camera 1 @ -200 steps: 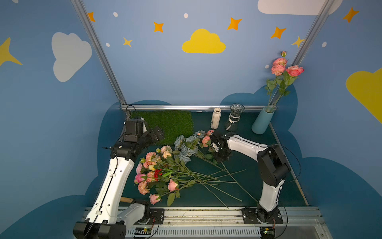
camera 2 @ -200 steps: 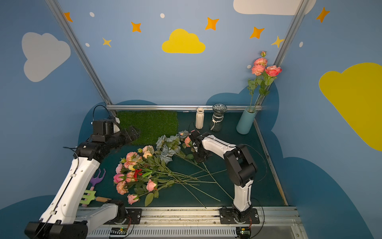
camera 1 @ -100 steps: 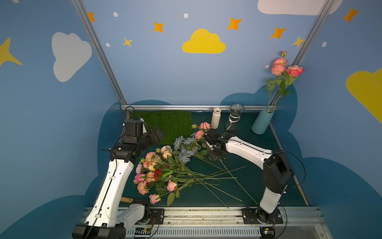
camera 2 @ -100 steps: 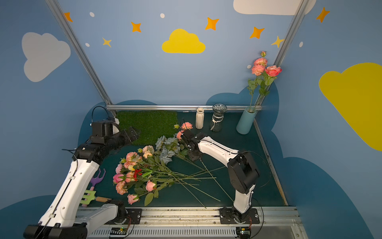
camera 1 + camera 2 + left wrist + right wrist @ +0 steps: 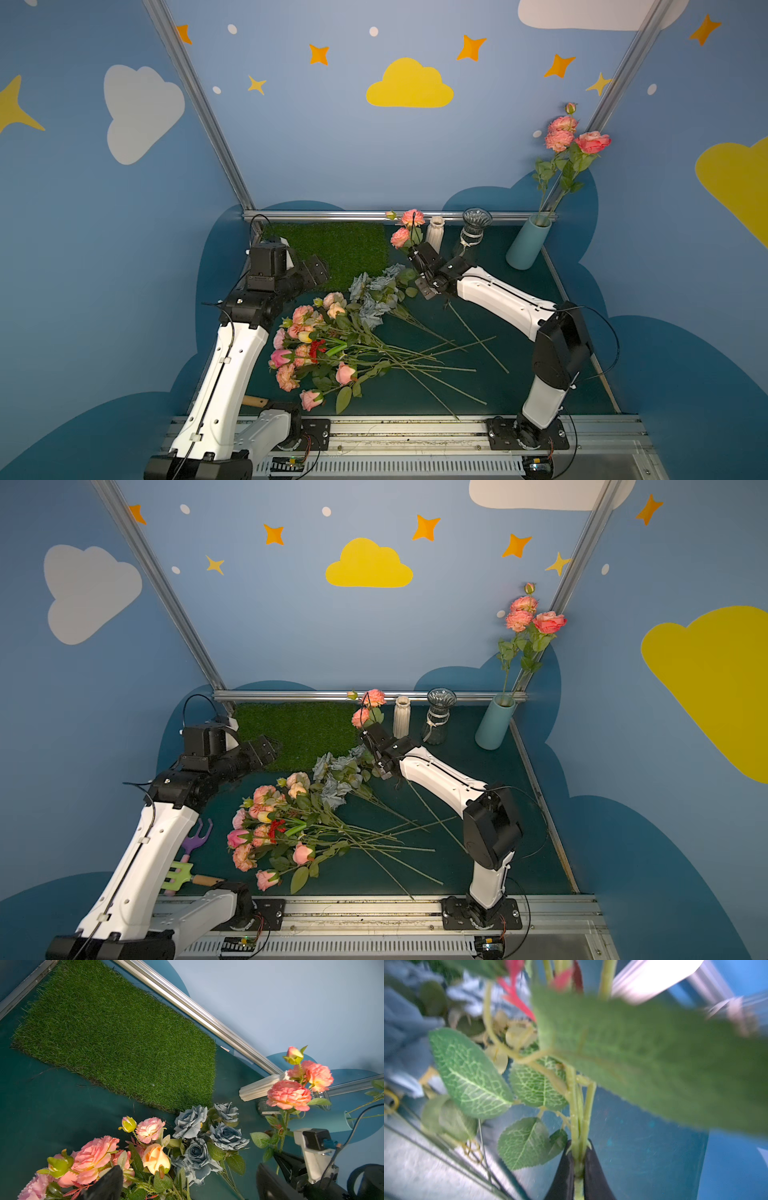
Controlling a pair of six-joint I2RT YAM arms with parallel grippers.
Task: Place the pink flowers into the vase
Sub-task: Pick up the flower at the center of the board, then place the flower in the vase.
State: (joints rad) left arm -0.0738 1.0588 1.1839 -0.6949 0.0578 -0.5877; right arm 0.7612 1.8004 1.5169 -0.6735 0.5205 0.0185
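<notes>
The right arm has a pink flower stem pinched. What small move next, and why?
Probably raise it higher while swinging toward the teal vase in the back corner. The right gripper is shut on the pink stem, whose blooms sit by the white vase, and its lower end seems to trail low, so it needs height to clear the glass vase and the teal rim.

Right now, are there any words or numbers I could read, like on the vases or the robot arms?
None can be read.
The wall shows only painted clouds, stars and dots.
The white vase, glass vase and blue vase are plain.
The left arm and right arm show no readable label.
</notes>
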